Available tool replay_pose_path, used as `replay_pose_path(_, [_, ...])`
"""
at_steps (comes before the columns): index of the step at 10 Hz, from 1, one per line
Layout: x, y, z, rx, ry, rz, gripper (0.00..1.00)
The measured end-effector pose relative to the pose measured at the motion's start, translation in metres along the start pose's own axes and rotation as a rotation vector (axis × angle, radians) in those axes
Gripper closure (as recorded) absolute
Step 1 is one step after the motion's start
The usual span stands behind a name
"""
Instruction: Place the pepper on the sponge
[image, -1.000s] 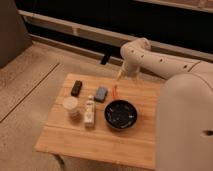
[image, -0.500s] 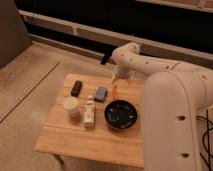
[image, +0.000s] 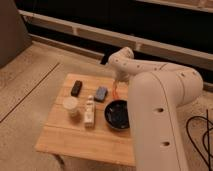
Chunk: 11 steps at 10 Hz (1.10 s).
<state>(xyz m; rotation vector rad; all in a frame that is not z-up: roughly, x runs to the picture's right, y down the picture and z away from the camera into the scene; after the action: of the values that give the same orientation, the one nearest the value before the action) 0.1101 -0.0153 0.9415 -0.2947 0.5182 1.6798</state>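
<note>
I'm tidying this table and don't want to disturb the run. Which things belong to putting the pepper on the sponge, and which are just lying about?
Part of the job: pepper, beside the sponge on the wooden table; gripper, just above the pepper.
Lying about: black block, white cup, white bottle, black bowl.

On your tabletop (image: 75, 137), the rectangular block (image: 76, 88) lay at the far left. The sponge (image: 101, 93) lay to its right, and the pepper (image: 115, 92) just right of the sponge. Your gripper (image: 118, 83) hung just above the pepper. Nearer the camera stood the cup (image: 71, 105), bottle (image: 89, 110) and bowl (image: 117, 114), left to right.
</note>
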Motion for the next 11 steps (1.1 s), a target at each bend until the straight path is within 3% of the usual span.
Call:
replay_pose_path(6, [0.018,0.022,0.038,-0.107,0.113,0.054,0.35])
replay_pose_path(11, [0.023,0.014,0.048,-0.114,0.159,0.058,0.35])
